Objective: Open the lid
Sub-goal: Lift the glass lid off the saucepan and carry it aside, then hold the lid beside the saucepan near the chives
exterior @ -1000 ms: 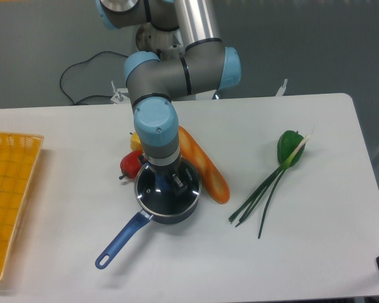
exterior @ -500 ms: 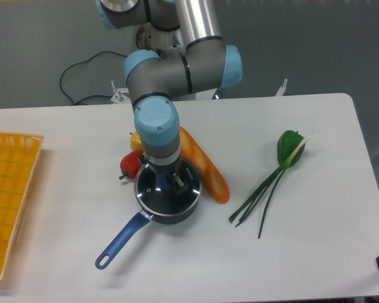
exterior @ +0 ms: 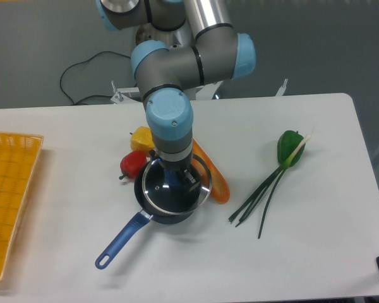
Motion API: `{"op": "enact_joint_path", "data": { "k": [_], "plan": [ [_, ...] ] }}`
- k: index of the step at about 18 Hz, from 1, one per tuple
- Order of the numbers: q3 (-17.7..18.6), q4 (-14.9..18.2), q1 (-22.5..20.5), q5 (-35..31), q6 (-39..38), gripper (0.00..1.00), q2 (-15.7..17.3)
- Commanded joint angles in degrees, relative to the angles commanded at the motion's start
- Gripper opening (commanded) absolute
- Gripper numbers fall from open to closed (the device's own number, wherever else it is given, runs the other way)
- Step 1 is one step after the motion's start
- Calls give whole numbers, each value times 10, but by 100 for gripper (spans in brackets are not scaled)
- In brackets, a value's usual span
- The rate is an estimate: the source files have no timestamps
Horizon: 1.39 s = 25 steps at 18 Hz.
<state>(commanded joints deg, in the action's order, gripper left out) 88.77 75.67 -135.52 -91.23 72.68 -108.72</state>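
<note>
The lid [exterior: 159, 188], a clear glass disc with a thin metal rim, is lifted off the dark blue saucepan [exterior: 153, 211] and sits shifted to the right above it. My gripper [exterior: 179, 181] points straight down at the lid's centre and is shut on its blue knob, which the fingers mostly hide. The saucepan stands on the white table with its long blue handle [exterior: 120, 240] pointing to the front left.
A red pepper [exterior: 131, 164] and a yellow pepper [exterior: 141, 138] lie just left of and behind the pan. An orange baguette [exterior: 216, 183] lies at its right. Green onions and a green pepper [exterior: 289, 149] lie further right. A yellow basket [exterior: 9, 189] stands at the left edge.
The gripper has risen and moved right with the lid held in it. The lid has come off the saucepan's rim. The saucepan has not moved.
</note>
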Motion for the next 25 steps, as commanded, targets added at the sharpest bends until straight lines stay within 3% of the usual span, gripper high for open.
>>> {"op": "enact_joint_path", "data": {
  "k": [14,25],
  "plan": [
    [-12,-4,-85,-7,107,66,-4],
    [-12,-8,-106,-5,117,66,-7]
  ]
}}
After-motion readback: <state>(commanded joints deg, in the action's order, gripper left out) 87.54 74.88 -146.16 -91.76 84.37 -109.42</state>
